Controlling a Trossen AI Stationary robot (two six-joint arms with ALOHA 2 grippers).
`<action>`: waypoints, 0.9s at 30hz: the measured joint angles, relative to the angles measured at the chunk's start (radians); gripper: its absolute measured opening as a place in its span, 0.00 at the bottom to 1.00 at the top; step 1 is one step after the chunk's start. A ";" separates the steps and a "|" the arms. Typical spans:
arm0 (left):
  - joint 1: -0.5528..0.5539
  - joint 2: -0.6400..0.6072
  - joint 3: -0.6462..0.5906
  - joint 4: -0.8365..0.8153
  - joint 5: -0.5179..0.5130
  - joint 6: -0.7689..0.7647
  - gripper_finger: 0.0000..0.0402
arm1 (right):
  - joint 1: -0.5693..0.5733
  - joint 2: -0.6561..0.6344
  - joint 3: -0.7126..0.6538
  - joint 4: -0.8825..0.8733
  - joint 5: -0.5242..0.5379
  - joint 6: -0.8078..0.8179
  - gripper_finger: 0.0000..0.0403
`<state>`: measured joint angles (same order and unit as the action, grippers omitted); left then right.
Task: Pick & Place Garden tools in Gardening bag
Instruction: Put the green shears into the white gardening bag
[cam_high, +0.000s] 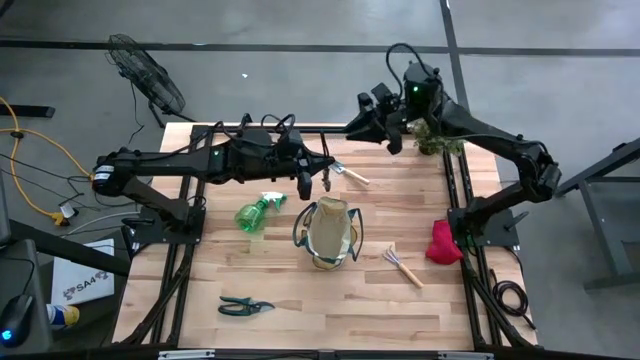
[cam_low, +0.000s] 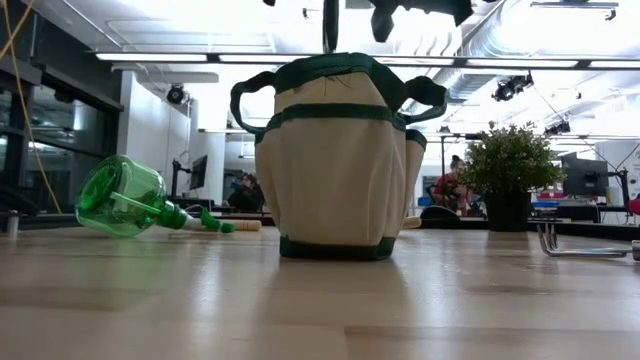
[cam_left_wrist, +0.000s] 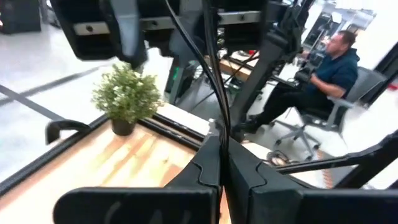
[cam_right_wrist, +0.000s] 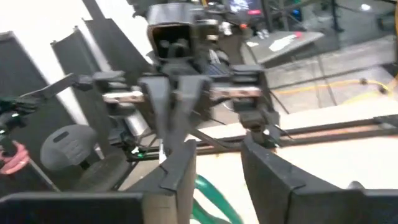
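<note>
The gardening bag (cam_high: 328, 232) (cam_low: 335, 150) stands upright on its base at the table's middle. My left gripper (cam_left_wrist: 222, 140) (cam_high: 318, 165) hangs above and just beyond it, shut on a thin dark tool (cam_left_wrist: 214, 74) (cam_low: 330, 25); which tool it is I cannot tell. My right gripper (cam_right_wrist: 217, 177) (cam_high: 360, 128) stands open farther back, facing the left gripper, with nothing between its fingers. Flat on the table lie a green spray bottle (cam_high: 258, 212), a trowel (cam_high: 350, 173), a hand rake (cam_high: 403, 265), a red glove (cam_high: 443, 242) and green-handled pruners (cam_high: 245, 305). My left gripper pinches the thin dark tool between its two shut fingers, at a spot (cam_left_wrist: 219, 124) right by the fingertips. The fingers come at it about level, from the table's left, and lie across it. The tool stands roughly upright, lifted clear above the bag.
A potted plant (cam_high: 437, 140) (cam_low: 510, 165) stands at the far right corner, under the right arm. Black frame rails run along the table's left and right edges. A seated person (cam_left_wrist: 323, 74) shows in the room beyond the table.
</note>
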<state>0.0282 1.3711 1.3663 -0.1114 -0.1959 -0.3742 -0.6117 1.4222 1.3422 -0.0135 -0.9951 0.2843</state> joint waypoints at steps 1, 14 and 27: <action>-0.011 -0.006 0.000 -0.012 -0.014 -0.015 0.00 | -0.014 -0.008 0.000 -0.021 0.001 -0.001 0.32; -0.238 -0.012 0.050 -0.093 -0.314 -0.076 0.00 | -0.109 -0.107 0.000 -0.244 0.006 -0.028 0.34; -0.518 -0.011 0.087 -0.101 -0.769 -0.116 0.00 | -0.108 -0.184 0.000 -0.404 0.231 -0.024 0.33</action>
<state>-0.4897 1.3604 1.4536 -0.2123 -0.9653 -0.4906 -0.7200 1.2378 1.3422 -0.4171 -0.7641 0.2599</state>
